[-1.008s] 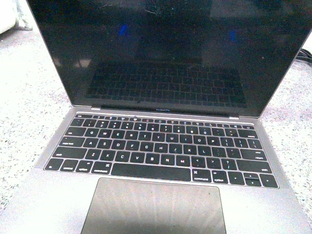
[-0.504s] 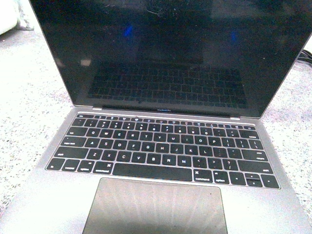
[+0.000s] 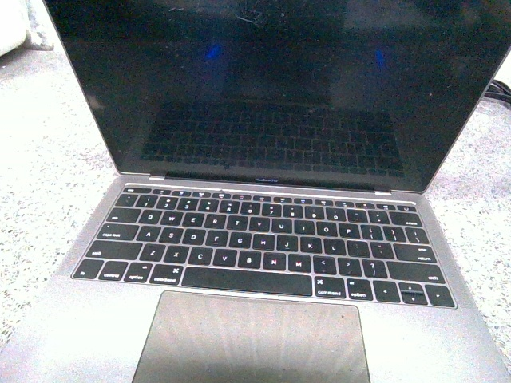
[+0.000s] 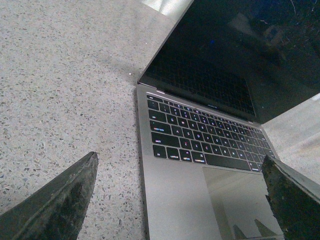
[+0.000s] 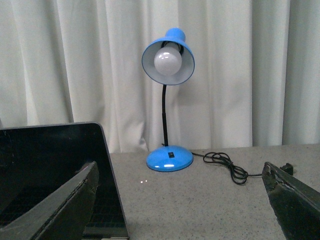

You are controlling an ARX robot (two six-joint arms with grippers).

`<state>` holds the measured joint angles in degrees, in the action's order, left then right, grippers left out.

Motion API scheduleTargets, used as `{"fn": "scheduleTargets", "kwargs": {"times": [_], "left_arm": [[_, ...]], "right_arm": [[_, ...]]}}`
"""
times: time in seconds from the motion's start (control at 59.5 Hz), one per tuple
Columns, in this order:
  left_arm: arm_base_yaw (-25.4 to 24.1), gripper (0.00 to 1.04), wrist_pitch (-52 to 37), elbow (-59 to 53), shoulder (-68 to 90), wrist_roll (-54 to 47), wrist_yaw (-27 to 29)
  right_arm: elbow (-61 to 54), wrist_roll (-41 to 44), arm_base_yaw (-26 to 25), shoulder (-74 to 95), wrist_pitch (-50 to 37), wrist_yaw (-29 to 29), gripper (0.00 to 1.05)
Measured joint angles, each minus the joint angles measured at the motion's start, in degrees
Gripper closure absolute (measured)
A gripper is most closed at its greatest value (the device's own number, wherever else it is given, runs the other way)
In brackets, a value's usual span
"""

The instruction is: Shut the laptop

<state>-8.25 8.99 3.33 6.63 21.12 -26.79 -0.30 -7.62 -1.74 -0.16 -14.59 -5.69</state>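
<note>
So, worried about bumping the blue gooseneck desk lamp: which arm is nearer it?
Right. The right arm's jaws face the lamp across the table, beside the space-grey metal laptop's screen edge; the left arm's jaws straddle its front left corner.

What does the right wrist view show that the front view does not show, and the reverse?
Only the right wrist view: a blue lamp before a white curtain, and the open right gripper. Only the front view: the keyboard and trackpad. Both: the dark screen of the open laptop, and the speckled table.
</note>
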Motion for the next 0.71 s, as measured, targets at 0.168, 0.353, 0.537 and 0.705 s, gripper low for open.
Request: {"fn": "scheduleTargets", "kwargs": {"times": [0.168, 0.353, 0.537, 0.705], "left_arm": [[0.0, 0.20, -1.3, 0.0, -0.6, 0.2, 1.4], [0.0, 0.53, -2.0, 0.0, -1.0, 0.3, 1.7], [-0.3, 0.85, -2.7, 0.0, -1.2, 0.6, 2.3], [0.2, 1.01, -2.9, 0.3, -0.8, 0.8, 2.8]], "right_arm": [[0.0, -0.2, 0.0, 0.0, -0.8, 0.2, 0.22], [-0.1, 0.0, 0.2, 0.0, -3.1, 0.4, 0.54], [-0.1, 0.2, 0.4, 0.1, -3.8, -0.1, 0.86], [0.1, 0.1, -0.4, 0.6, -2.8, -0.9, 1.03]]}}
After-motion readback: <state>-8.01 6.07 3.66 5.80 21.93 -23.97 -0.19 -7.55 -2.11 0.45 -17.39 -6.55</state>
